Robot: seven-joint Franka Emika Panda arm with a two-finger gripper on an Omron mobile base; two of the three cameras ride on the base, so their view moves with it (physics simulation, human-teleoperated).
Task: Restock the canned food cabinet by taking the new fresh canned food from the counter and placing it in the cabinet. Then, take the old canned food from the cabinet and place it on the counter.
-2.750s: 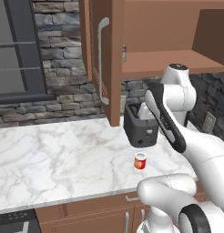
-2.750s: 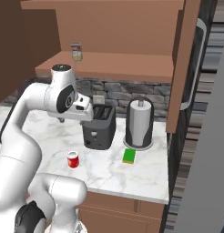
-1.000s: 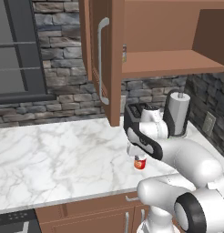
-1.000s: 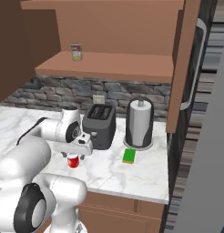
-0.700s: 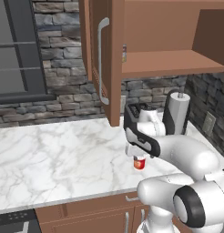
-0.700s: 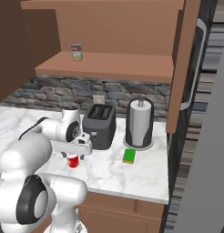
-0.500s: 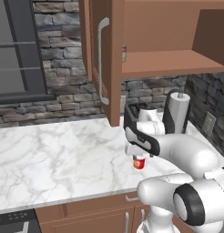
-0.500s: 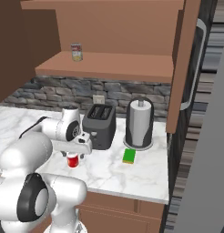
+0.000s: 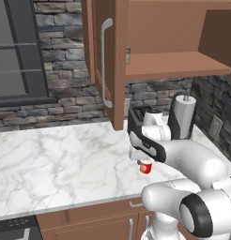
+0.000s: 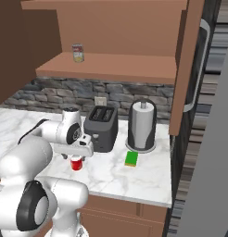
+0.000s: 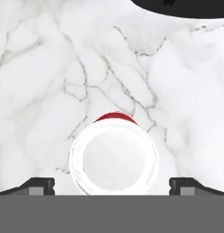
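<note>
Red can: upright on counter, nudged slightly to the right. Gripper: lower than a second ago, just above the can, jaws wide either side, not clamping. Olive-grey can: unmoved on cabinet shelf.

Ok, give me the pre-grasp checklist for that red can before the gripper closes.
1. Jaws wide enough: ok. The gripper is open, one finger tip on each side of the red can.
2. Can centred between the fingers: ok in the hand view, with gaps on both sides.
3. Can upright on the counter: ok, its round white top faces the hand camera.
4. Fingers low enough around the can body: cannot tell. The base views show the hand right above the can, but the depth is unclear.
5. Toaster clear of the hand: ok, it stands apart behind.
6. Cabinet shelf has room: ok, open space beside the old can.
</note>
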